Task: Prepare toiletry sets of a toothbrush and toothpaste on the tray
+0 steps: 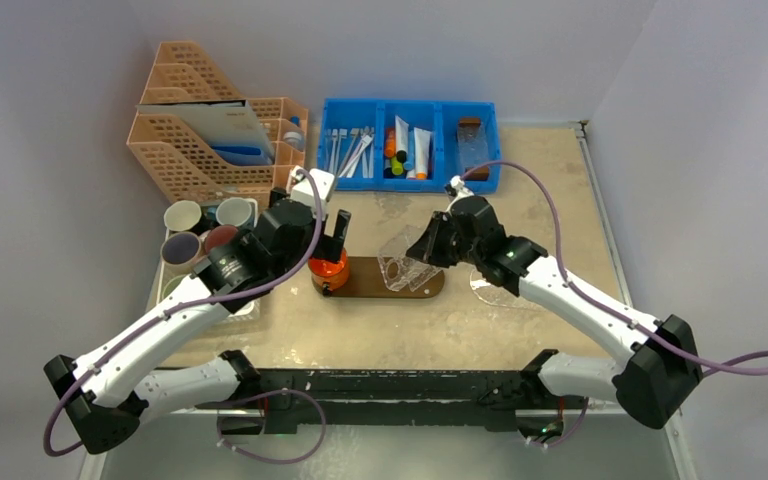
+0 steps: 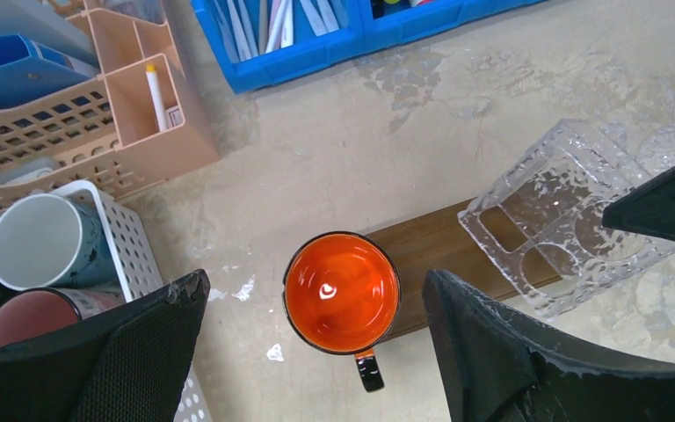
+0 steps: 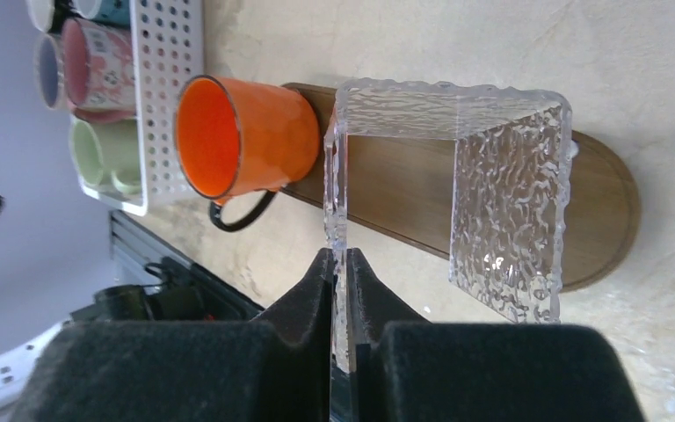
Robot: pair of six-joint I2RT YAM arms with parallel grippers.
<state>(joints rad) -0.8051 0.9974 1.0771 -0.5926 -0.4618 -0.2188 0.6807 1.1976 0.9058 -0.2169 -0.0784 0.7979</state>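
Note:
The dark brown tray (image 1: 372, 287) lies mid-table. An orange mug (image 1: 328, 268) stands on its left end. My left gripper (image 1: 328, 235) hangs open above the mug, and in the left wrist view its fingers (image 2: 97, 352) flank the mug (image 2: 341, 293) without touching. My right gripper (image 1: 428, 245) is shut on one wall of a clear textured holder (image 1: 405, 264), which is tilted over the tray's right half (image 3: 602, 211); the holder (image 3: 492, 202) is empty. White toothbrushes (image 1: 352, 152) and pale tubes (image 1: 421, 150) lie in the blue bin.
The blue bin (image 1: 410, 181) stands at the back, with orange and green tubes (image 1: 391, 152) in it. A peach file organizer (image 1: 210, 140) and a white basket of mugs (image 1: 200, 235) stand on the left. A clear round piece (image 1: 495, 290) lies right of the tray.

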